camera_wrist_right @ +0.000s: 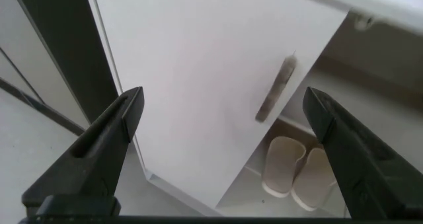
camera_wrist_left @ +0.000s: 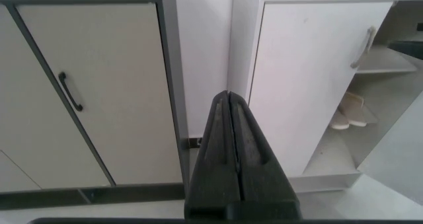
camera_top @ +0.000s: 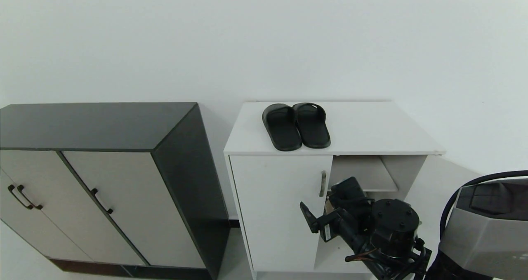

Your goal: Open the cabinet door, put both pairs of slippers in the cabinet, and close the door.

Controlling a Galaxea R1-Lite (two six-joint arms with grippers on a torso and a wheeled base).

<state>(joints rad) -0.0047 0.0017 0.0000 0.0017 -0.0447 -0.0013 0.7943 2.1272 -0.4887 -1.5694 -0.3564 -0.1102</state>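
Your right jaws gape wide and empty, the door handle just ahead between them. White slippers sit beyond inside the cabinet, black slippers above on top. Left jaws are closed, empty.

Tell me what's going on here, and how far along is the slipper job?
The right gripper is open and sits in front of the white cabinet, facing the handle of its shut left door. The cabinet's right side stands open, with a pair of white slippers on the bottom shelf. The black slippers lie side by side on the cabinet's top. The left gripper is shut and empty.
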